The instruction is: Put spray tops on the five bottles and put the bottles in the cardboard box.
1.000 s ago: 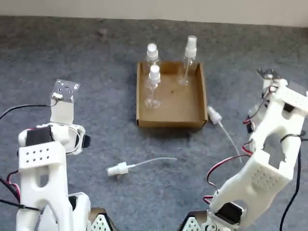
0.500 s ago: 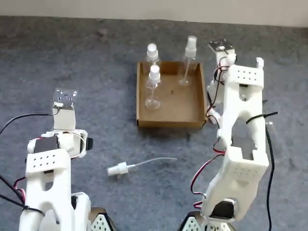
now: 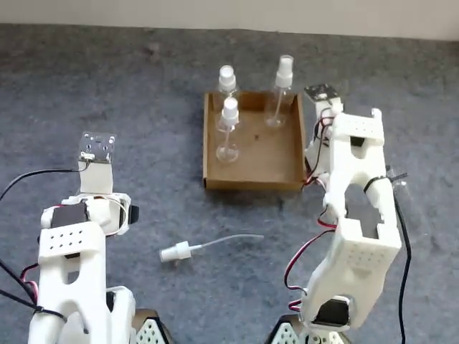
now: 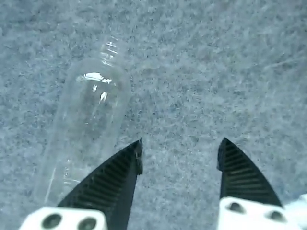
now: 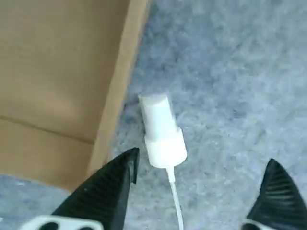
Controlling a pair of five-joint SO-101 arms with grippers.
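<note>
Cardboard box (image 3: 253, 184), my right claw (image 5: 201, 158) spread at its three o'clock over a spray top (image 5: 162, 129); my left claw (image 4: 181, 143) spread beside a bottle (image 4: 86, 129).

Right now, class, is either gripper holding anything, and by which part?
Nothing is held. The left gripper is open, a capless bottle lying beside it; the right gripper is open above a spray top by the cardboard box.

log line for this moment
left end effector: open, by uncapped bottle | right end effector: open, over spray top by box | second spray top: loose on carpet
</note>
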